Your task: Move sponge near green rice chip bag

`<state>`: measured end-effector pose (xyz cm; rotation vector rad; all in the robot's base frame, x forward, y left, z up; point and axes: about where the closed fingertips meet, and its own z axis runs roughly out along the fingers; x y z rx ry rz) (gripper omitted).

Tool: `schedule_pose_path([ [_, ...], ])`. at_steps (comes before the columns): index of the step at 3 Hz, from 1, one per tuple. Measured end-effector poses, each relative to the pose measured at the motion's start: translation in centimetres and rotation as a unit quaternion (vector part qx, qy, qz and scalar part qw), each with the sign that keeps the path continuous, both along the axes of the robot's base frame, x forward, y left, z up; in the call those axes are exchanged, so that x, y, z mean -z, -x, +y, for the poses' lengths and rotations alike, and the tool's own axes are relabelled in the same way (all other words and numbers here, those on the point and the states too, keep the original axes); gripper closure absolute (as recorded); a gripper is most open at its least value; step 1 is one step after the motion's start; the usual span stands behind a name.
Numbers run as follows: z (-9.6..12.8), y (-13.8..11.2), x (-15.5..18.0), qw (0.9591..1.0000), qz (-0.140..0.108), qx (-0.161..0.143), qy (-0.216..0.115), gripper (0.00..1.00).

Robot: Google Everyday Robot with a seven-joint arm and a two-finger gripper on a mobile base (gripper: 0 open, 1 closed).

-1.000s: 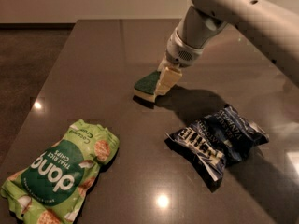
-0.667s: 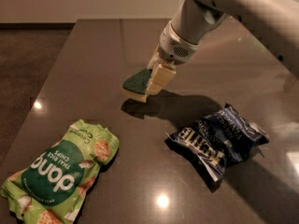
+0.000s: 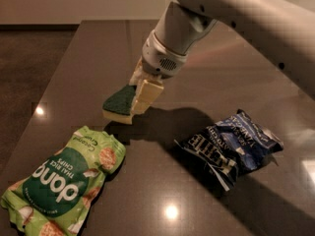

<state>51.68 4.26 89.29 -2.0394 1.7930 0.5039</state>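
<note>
Nearest, at seven o'clock on the dark tabletop point(image 3: 93, 48): green rice chip bag point(image 3: 64, 186), flat and crumpled, label up. Serves as the target, so no need to touch it.

At four o'clock, well apart from it: dark blue chip bag point(image 3: 231, 149), also crumpled. Not part of the job.

Just past centre, toward eleven o'clock: sponge point(image 3: 119, 103), green scouring side up and tilted. Judging by the shadow underneath, raised clear of the surface, which avoids dragging it. Hangs near the green bag's upper end without touching it.

Pinched at the sponge's right end by the gripper point(image 3: 139, 96), pale fingers point(image 3: 146, 93) still holding the foam.

Farthest, from one o'clock: white arm point(image 3: 236, 14) slanting down. Probably only lowering and releasing left.
</note>
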Motion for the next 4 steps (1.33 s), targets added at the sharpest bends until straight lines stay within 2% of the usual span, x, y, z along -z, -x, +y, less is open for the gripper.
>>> schedule_pose_path([
  [1,1.64,1.54,0.31,0.9998,0.005,-0.020,-0.001,0.60],
  [3,1.96,1.76,0.33,0.9997,0.004,-0.023,-0.001,0.13],
  [4,2.08,1.83,0.33,0.9997,0.004,-0.024,0.000,0.00],
])
